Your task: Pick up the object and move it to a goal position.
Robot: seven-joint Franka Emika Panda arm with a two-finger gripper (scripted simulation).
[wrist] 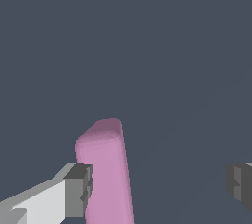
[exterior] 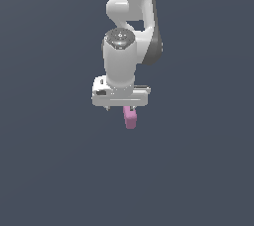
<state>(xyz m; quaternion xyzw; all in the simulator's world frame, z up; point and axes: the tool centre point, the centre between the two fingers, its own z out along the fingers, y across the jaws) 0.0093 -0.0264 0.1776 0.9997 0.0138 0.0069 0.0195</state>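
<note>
The object, a small pink elongated block (exterior: 130, 117), shows just below the white gripper hand in the exterior view. In the wrist view the pink block (wrist: 108, 174) lies between the two fingers, right next to one grey fingertip (wrist: 78, 188). The other fingertip (wrist: 241, 183) stands far off from it with a wide gap. My gripper (wrist: 160, 186) is open above the block, not closed on it. In the exterior view the gripper (exterior: 121, 107) points down and its hand hides most of the fingers. No goal marker is visible.
A plain dark blue-grey surface (exterior: 49, 170) fills both views. The white arm (exterior: 129, 17) rises behind the gripper towards the top of the exterior view.
</note>
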